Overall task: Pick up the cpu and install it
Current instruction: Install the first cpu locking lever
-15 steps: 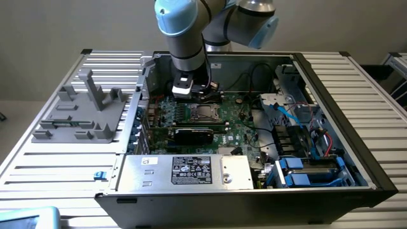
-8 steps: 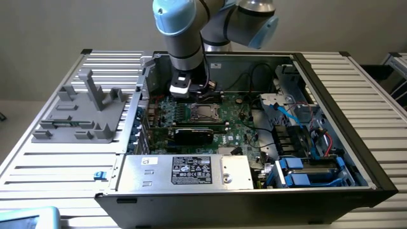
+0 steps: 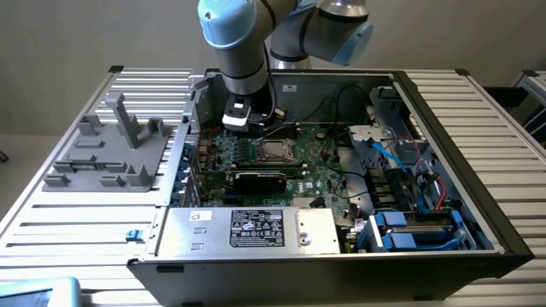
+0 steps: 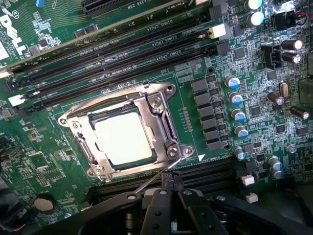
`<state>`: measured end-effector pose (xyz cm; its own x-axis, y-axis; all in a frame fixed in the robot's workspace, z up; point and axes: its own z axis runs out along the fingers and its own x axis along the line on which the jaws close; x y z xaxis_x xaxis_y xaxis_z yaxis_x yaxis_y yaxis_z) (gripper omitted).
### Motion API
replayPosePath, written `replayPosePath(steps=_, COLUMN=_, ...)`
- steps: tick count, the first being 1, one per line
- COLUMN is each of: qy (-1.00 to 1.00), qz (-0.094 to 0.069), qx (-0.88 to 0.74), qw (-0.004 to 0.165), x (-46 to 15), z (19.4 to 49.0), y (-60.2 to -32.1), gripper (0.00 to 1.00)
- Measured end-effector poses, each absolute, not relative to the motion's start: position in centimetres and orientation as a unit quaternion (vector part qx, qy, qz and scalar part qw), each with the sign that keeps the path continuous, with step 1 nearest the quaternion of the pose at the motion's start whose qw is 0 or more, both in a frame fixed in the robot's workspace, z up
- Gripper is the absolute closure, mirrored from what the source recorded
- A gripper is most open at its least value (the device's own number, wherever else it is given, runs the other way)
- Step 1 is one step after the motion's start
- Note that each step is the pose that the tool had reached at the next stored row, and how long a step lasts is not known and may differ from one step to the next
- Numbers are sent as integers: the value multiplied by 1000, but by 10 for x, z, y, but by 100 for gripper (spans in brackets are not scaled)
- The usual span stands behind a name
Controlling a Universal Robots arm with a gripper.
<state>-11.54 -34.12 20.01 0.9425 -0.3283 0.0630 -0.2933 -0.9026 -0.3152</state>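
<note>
A plain beige wall [image 3: 85, 32] stands behind the counter [image 3: 68, 224]. The counter top consists of ribbed silver metal slats. Lighting is even.

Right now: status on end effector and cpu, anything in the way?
End effector shut, nothing seen held, beside the socket frame. Cpu lies inside the frame, top bare. Thin wire lever at the fingertips, contact unclear.

Grey arm [image 3: 245, 67], pale blue joint caps [image 3: 224, 22], black pincer [image 4: 172, 183]
</note>
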Motion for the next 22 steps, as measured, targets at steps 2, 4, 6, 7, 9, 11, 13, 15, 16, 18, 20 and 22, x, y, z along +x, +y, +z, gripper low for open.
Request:
replayPosePath(steps=2, qy=160, qz=-57, qx=-973, qw=153, x=-115, z=200, y=-341, gripper=89)
replayPosePath(steps=4, qy=161, qz=-57, qx=-973, qw=153, x=-115, z=199, y=-341, gripper=89)
replayPosePath(steps=6, qy=162, qz=-57, qx=-973, qw=153, x=-115, z=199, y=-341, gripper=89)
replayPosePath(steps=7, qy=162, qz=-58, qx=-973, qw=153, x=-115, z=199, y=-341, gripper=89)
replayPosePath(steps=9, qy=163, qz=-58, qx=-973, qw=153, x=-113, z=198, y=-341, gripper=89)
replayPosePath(steps=11, qy=163, qz=-58, qx=-973, qw=153, x=-110, z=198, y=-341, gripper=89)
replayPosePath(steps=13, qy=164, qz=-58, qx=-973, qw=153, x=-108, z=198, y=-341, gripper=89)
replayPosePath(steps=15, qy=164, qz=-58, qx=-973, qw=153, x=-106, z=198, y=-341, gripper=89)
replayPosePath(steps=16, qy=164, qz=-58, qx=-973, qw=153, x=-105, z=198, y=-341, gripper=89)
replayPosePath(steps=18, qy=165, qz=-58, qx=-973, qw=153, x=-104, z=198, y=-341, gripper=89)
replayPosePath(steps=20, qy=165, qz=-58, qx=-973, qw=153, x=-103, z=197, y=-341, gripper=89)
replayPosePath(steps=22, qy=165, qz=-58, qx=-973, qw=154, x=-103, z=197, y=-341, gripper=89)
